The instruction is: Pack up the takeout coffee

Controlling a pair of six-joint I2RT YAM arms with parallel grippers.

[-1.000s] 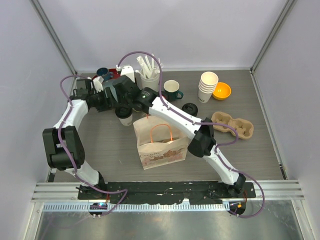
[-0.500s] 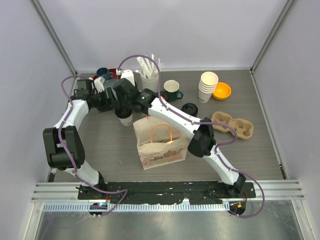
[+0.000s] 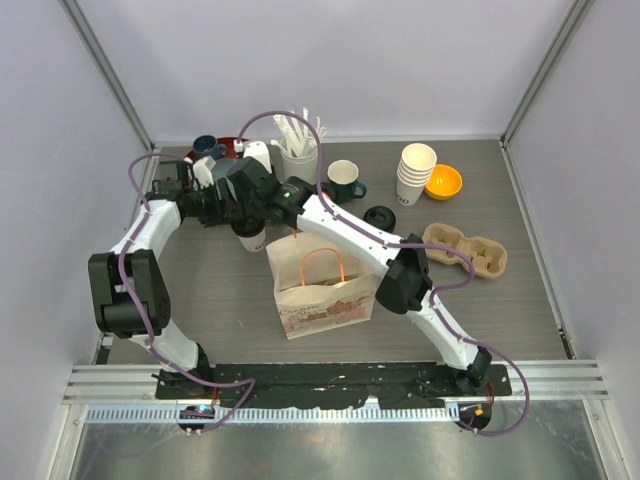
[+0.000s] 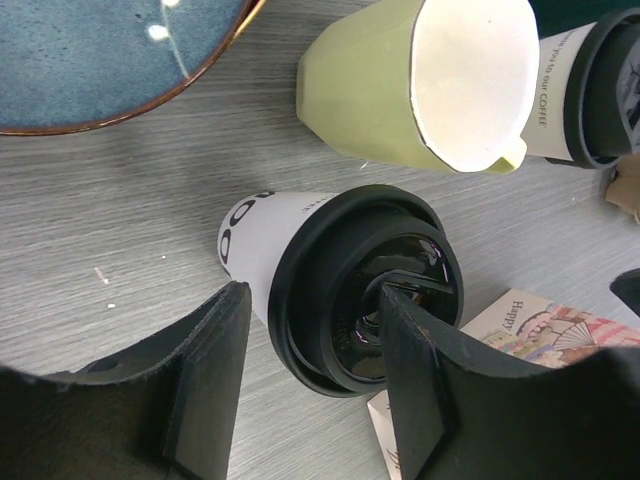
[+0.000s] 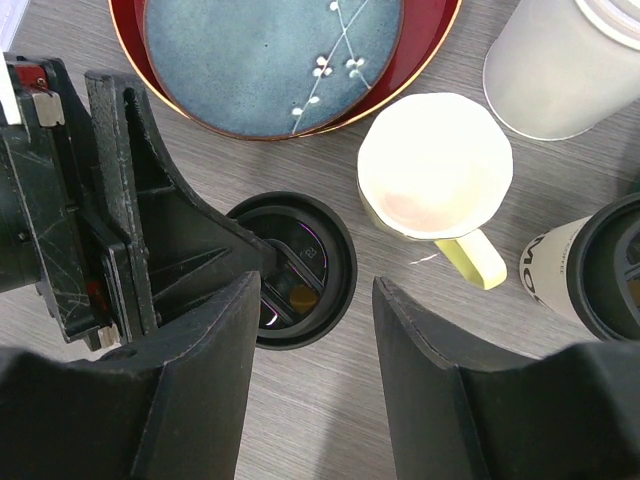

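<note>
light: bright, even, overhead | shadows: faint | glare: purple glints on coffee cup lid (image 4: 335, 265) | blur: wrist-view foregrounds soft

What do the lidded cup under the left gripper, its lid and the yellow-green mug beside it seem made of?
Lidded cup: probably paper, matte white wall with black print. Lid: black plastic, slightly glossy, with a moulded rim. Yellow-green mug: likely glazed ceramic, thick wall, white inside.
</note>
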